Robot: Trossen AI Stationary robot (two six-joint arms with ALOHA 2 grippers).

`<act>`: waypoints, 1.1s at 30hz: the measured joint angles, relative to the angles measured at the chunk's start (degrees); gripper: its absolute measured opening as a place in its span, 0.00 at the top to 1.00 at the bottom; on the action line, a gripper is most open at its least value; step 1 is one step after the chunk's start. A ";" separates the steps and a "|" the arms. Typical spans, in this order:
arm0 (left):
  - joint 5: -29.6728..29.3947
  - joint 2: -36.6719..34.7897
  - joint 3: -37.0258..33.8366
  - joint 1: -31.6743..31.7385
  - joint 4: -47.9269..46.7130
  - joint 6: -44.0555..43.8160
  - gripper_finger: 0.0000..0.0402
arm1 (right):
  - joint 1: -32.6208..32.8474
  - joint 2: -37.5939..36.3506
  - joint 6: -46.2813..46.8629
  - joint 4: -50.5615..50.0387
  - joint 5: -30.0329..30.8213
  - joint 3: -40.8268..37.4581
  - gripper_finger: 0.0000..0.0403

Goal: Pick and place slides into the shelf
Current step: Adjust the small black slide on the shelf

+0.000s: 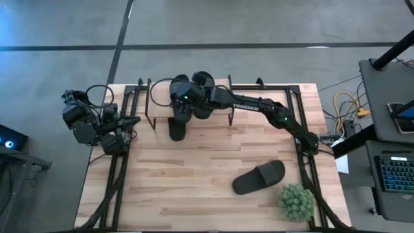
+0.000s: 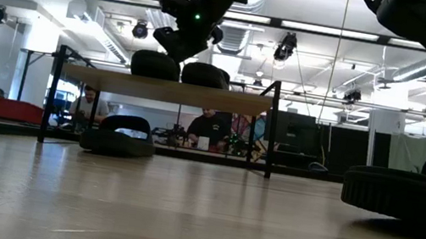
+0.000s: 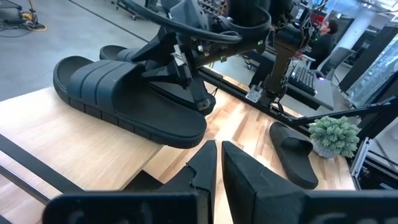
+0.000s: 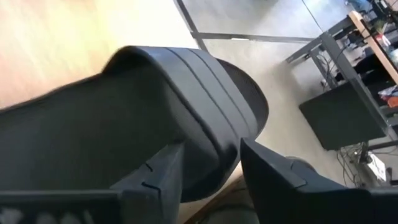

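Two black slides (image 1: 202, 90) (image 1: 180, 103) lie side by side, soles down, on the shelf's (image 1: 158, 103) wooden top. A third slide (image 1: 176, 131) lies on the table under the shelf, one end sticking out at the near side. A fourth slide (image 1: 259, 176) lies on the table near the right. My right gripper (image 4: 211, 171) is open over the left slide on the shelf (image 4: 124, 124); one finger stands over its footbed and the other outside its side edge. My left gripper (image 3: 217, 168) waits shut at the table's left, holding nothing. My right gripper comes slanting down from the table's right side. Its fingers (image 4: 158, 177) straddle the side edge (image 4: 214, 152) of the left slide on the shelf, next to the strap. I cannot tell whether either finger touches it. The slide lies flat on the shelf top.
A small green plant (image 1: 296, 202) stands at the table's near right corner, close to the slide on the table. Black frame rails (image 1: 123, 149) run along the table's left and right sides. In the low view, people sit in the room beyond the shelf.
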 joint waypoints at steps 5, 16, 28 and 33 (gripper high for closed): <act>0.00 0.07 0.00 0.00 0.15 -0.04 0.97 | 1.30 -0.32 0.27 -0.77 0.33 0.00 0.59; 0.66 0.04 0.00 -0.02 0.17 -0.15 0.97 | 6.13 -1.03 0.37 -0.81 3.10 -0.04 0.58; 0.74 1.22 0.00 -0.02 0.48 -0.13 0.97 | 3.79 -10.27 34.12 -19.95 10.81 0.02 0.71; 0.75 2.63 -0.02 -0.02 0.95 -0.13 0.97 | -1.97 -11.54 46.93 -36.88 3.77 -0.03 0.81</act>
